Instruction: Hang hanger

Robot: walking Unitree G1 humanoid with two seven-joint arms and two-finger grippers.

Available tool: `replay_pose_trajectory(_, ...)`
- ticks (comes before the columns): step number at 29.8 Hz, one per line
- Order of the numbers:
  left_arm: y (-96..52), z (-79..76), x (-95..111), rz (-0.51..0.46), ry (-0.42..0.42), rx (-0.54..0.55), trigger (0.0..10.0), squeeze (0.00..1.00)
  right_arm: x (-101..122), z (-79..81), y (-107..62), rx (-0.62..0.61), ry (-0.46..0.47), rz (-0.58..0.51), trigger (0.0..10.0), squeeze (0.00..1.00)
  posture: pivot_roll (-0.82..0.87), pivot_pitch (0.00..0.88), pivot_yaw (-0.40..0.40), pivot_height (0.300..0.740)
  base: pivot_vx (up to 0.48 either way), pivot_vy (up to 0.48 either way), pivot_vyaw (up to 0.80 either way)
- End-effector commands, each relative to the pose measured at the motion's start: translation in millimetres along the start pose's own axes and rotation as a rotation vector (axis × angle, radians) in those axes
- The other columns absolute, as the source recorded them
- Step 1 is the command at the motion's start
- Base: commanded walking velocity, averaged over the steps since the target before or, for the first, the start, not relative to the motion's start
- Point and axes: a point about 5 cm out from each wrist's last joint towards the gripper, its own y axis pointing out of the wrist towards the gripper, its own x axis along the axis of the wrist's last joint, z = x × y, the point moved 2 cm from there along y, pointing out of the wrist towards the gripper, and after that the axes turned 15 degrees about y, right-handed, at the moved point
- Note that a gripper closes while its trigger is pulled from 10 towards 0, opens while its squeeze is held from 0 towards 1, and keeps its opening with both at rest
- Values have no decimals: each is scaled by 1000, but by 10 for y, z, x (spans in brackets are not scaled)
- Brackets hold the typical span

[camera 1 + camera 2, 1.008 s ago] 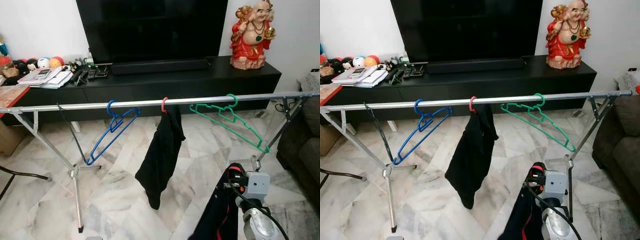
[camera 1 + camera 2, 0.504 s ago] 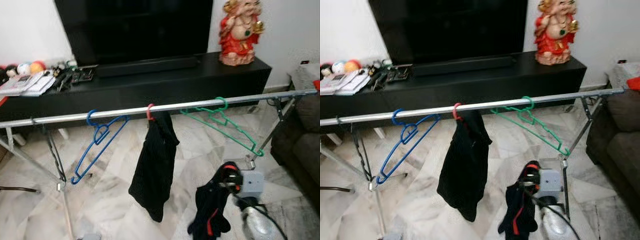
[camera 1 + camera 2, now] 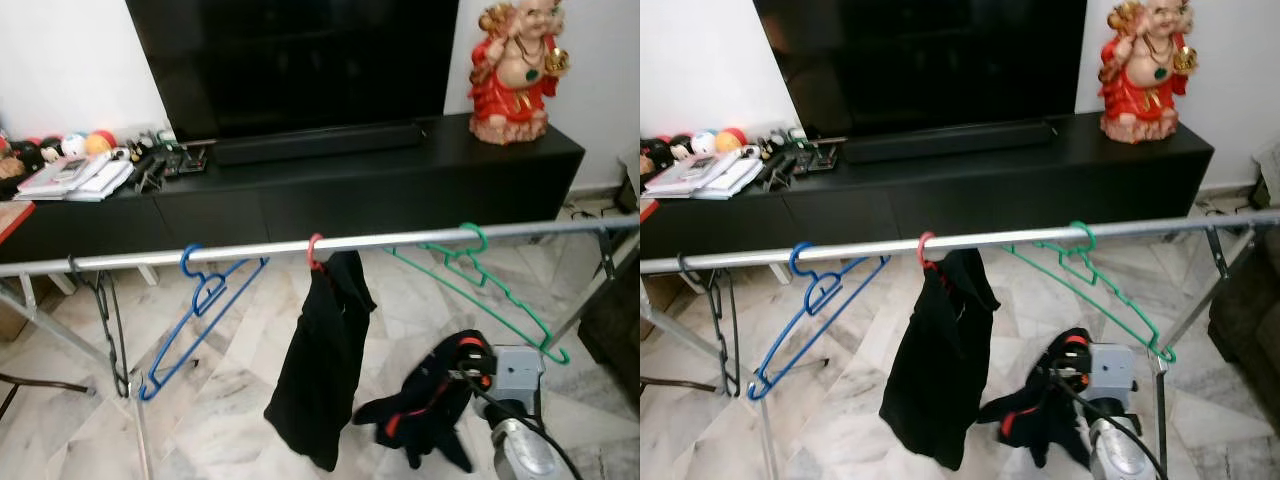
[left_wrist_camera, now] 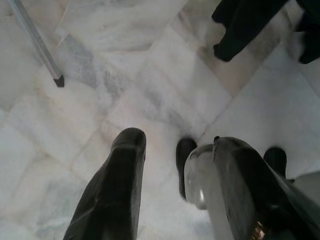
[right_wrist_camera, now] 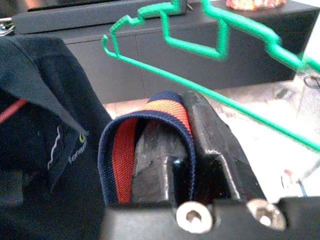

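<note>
Right gripper (image 5: 170, 145): low and nearest, in front of the rail; its black fingers were clamped on the red-and-navy striped band of a dark garment (image 3: 425, 405), which dangled in a bunch from it above the floor.
Left gripper (image 4: 172, 165): hung down by the marble floor (image 4: 150, 85), fingers parted with nothing between them — tiles below and the foot of a rack leg (image 4: 37, 45) off to one side.
Rail (image 3: 400, 238): a silver bar ran across the room at mid height, on crossed legs at both ends.
Green hanger (image 3: 480, 280): empty, hooked on the rail toward the robot's right, just above and beyond the right gripper, tilted down to the right.
Red hanger (image 3: 315, 252): hooked near the rail's middle, carrying a black garment (image 3: 322, 370) that drooped well below the bar.
Blue hanger (image 3: 200, 310): empty, left of the black garment, slanting down to the left.
Black hanger (image 3: 108, 330): thin — near the left end of the rail.
Cabinet (image 3: 350, 180): long, black, behind the rack, with a dark television (image 3: 300, 60) on it.
Figurine (image 3: 515, 60): red and gold, on the cabinet's right end.
Clutter (image 3: 80, 165): papers and small balls on the cabinet's left end.
</note>
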Motion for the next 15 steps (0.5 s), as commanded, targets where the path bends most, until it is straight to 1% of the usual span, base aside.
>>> replay_pose_trajectory(1, -35, 118, -103, 34, -1, 30, 10000, 0, 18, 149, 59, 41, 22, -14, 10000, 0, 16, 31, 59, 740, 285, 0, 0)
replay_pose_trajectory(9, -36, 102, -115, 40, 1, 31, 10000, 0, -40, 194, 47, 71, 33, 17, 10000, 0, 18, 32, 59, 740, 276, 0, 0)
replay_pose_trajectory(15, -49, 86, -161, 50, 12, 29, 10000, 0, -98, 234, 34, 91, 42, 46, 10000, 0, 18, 32, 60, 740, 0, 0, 0)
